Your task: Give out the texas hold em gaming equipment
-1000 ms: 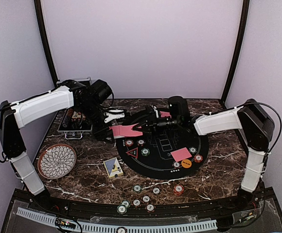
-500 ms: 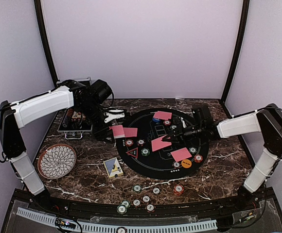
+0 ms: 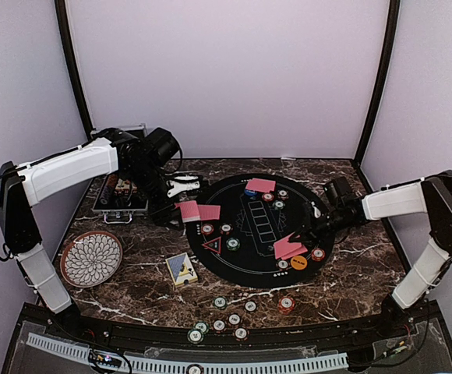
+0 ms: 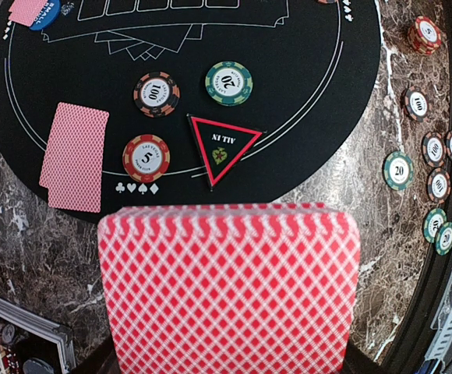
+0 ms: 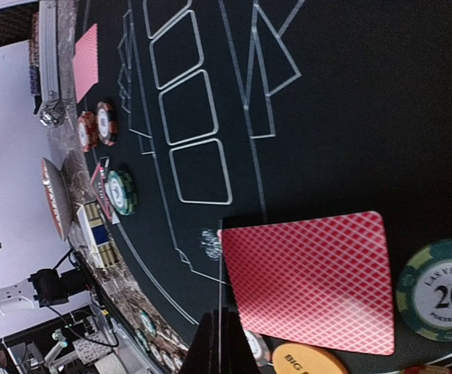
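As the left tool [image 3: 171,212] grips cards [image 4: 230,288], the case [image 3: 121,206] — contents blurred — sits open.

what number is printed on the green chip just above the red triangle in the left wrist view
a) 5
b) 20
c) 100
b: the green chip beyond the red triangle reads 20, upside down to the camera, while the 5 chip and the 100 chip are the reddish ones further left.
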You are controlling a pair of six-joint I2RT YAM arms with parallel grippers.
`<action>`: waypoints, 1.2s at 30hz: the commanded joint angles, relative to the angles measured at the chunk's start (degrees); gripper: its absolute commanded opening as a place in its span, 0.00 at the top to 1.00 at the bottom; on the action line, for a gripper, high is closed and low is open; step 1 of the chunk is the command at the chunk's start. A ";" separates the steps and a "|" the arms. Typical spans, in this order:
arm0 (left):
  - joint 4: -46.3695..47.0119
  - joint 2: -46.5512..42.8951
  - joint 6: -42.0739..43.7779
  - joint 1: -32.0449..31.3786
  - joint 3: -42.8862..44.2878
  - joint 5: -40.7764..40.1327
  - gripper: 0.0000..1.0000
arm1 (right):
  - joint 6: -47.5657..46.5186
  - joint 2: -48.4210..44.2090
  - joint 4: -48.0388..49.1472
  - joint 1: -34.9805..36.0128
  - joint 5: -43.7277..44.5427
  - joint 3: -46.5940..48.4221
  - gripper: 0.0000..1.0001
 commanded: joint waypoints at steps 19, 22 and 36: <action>-0.82 -3.21 0.68 0.30 1.23 1.74 1.00 | -12.22 -0.87 -17.04 -0.51 17.05 8.54 0.55; -0.88 -3.19 0.64 0.27 1.23 1.73 1.00 | -12.74 -1.84 -18.92 -0.51 19.41 10.38 0.54; -0.93 -2.97 0.74 0.30 1.52 1.54 1.00 | -5.32 -1.58 -11.76 6.64 15.16 16.92 0.36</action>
